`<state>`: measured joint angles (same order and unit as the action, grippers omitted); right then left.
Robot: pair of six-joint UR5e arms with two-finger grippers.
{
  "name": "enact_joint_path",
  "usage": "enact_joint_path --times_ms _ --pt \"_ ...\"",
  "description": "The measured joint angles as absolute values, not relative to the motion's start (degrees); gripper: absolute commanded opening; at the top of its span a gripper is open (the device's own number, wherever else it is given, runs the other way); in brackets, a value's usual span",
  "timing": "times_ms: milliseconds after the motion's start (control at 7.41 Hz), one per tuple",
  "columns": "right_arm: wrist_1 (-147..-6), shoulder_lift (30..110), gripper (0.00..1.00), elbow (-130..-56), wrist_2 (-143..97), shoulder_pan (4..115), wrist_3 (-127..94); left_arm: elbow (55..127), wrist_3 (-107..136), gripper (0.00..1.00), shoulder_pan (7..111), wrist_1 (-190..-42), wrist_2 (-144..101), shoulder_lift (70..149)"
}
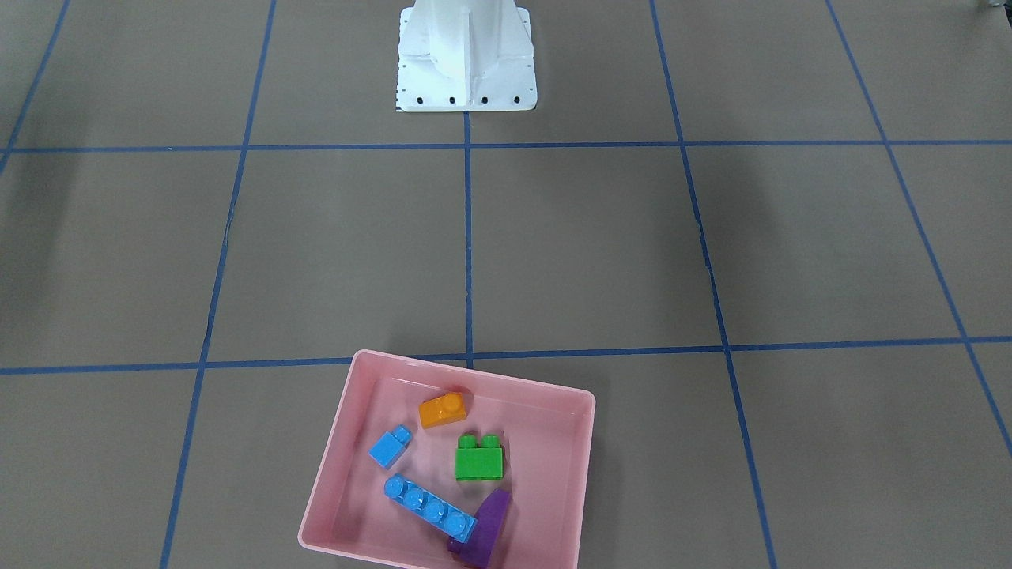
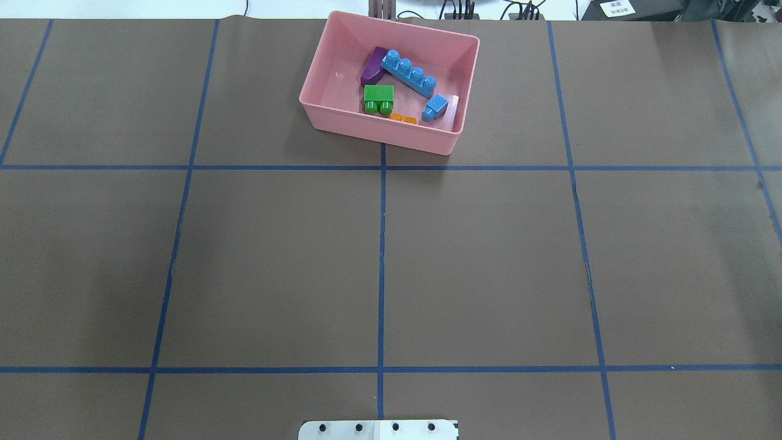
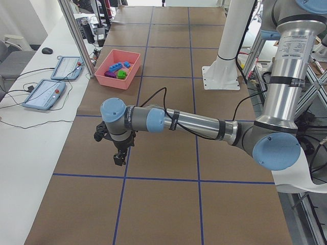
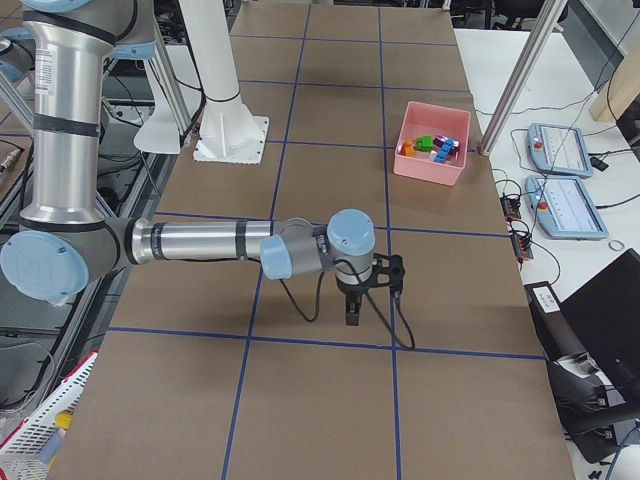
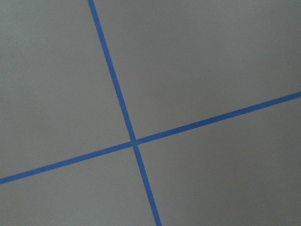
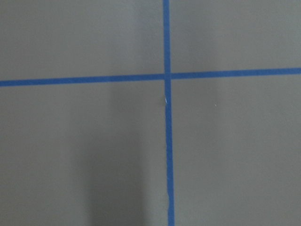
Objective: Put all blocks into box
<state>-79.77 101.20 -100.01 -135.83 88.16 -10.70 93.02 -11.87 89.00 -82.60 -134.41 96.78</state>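
Note:
The pink box [image 1: 332, 442] stands on the table's far side from the robot, also in the overhead view [image 2: 379, 131]. Inside lie the orange brick [image 1: 441, 410], small blue brick [image 1: 389, 448], green brick [image 1: 478, 461], long blue brick [image 1: 429, 507] and purple sloped brick [image 1: 490, 525]; the long blue one rests one end on the purple one. My left gripper [image 3: 120, 155] hangs over bare table far from the box; I cannot tell if it is open. My right gripper [image 4: 352, 310] likewise hangs high over the table; I cannot tell its state. Both wrist views show only tape lines.
The white robot base [image 1: 466, 63] stands at the table's robot side. Blue tape lines [image 2: 382, 269] divide the brown table into squares. A side bench holds teach pendants [image 3: 51, 94], and an aluminium post [image 3: 76, 35] stands near the box.

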Motion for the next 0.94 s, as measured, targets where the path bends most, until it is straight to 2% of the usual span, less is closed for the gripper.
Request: enact_joint_path --times_ms 405,945 --pt "-80.7 105.0 1.00 -100.3 -137.2 90.5 -4.9 93.2 -11.5 1.00 89.2 -82.6 -134.3 95.4" --pt "-85.1 100.4 1.00 -100.4 -137.2 88.8 -4.1 93.1 -11.3 1.00 89.2 -82.6 -134.3 95.4"
